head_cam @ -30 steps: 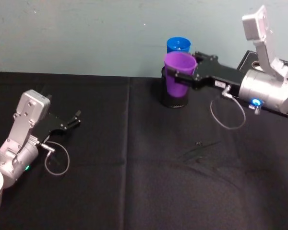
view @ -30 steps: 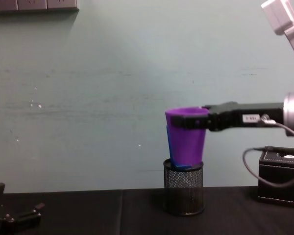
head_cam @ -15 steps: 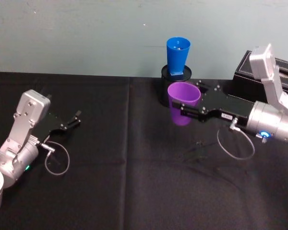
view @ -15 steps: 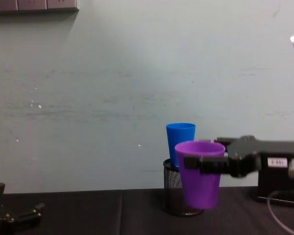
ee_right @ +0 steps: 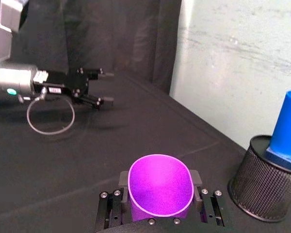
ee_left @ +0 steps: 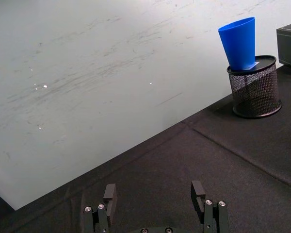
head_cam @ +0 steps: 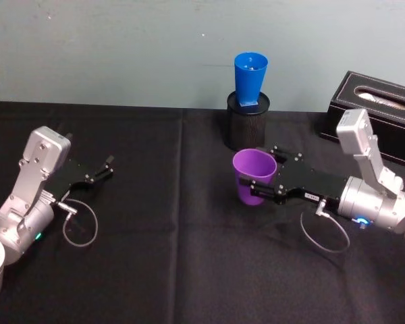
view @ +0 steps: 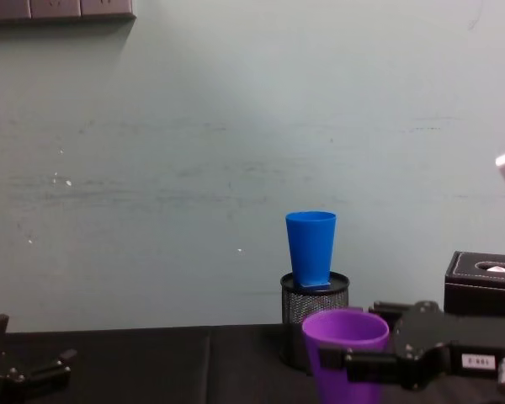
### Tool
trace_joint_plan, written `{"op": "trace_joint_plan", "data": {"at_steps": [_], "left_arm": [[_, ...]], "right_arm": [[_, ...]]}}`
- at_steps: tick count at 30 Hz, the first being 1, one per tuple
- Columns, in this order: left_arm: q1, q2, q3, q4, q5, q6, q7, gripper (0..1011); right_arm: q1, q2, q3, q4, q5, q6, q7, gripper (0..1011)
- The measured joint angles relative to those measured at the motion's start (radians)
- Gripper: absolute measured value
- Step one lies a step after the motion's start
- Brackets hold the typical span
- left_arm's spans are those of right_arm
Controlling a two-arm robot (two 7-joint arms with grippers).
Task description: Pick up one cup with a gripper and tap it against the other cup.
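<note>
The purple cup (head_cam: 254,177) stands upright, low over the black cloth, with my right gripper (head_cam: 258,187) shut on its sides just below the rim. From the right wrist the purple cup (ee_right: 160,187) sits between the two fingers. In the chest view the purple cup (view: 347,353) hangs in front of and below the blue cup (view: 310,248). The blue cup (head_cam: 250,79) stands on a black mesh holder (head_cam: 248,128) by the wall, well apart from the purple one. My left gripper (head_cam: 98,172) rests open at the left, fingers (ee_left: 110,194) spread.
A black tissue box (head_cam: 381,104) sits at the back right, close to the right arm. A black cloth (head_cam: 175,270) covers the table, with a fold line left of the holder (ee_left: 254,87). The wall stands right behind the blue cup (ee_right: 286,126).
My right gripper has carried the purple cup down and back towards me, away from the blue cup it was against a second ago. The left arm has stayed still.
</note>
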Motion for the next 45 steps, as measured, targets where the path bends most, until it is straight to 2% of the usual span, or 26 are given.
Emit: {"op": "trace_joint_plan", "data": {"at_steps": [11, 20, 26, 34, 45], "left_arm": [[0.0, 0.0, 0.0, 0.0, 0.0, 0.0, 0.0, 1005], [0.0, 0.0, 0.0, 0.0, 0.0, 0.0, 0.0, 1005], [0.0, 0.0, 0.0, 0.0, 0.0, 0.0, 0.0, 1005], [0.0, 0.0, 0.0, 0.0, 0.0, 0.0, 0.0, 1005], [0.0, 0.0, 0.0, 0.0, 0.0, 0.0, 0.0, 1005]], "right_arm": [[0.0, -0.016, -0.018, 0.05, -0.046, 0.007, -0.027, 733], [-0.004, -0.025, -0.014, 0.068, -0.042, 0.018, -0.022, 733], [-0.004, -0.031, -0.006, 0.078, -0.021, 0.026, -0.005, 733], [-0.004, -0.03, -0.007, 0.077, -0.023, 0.026, -0.006, 734], [-0.004, -0.029, -0.009, 0.074, -0.026, 0.024, -0.007, 1000]]}}
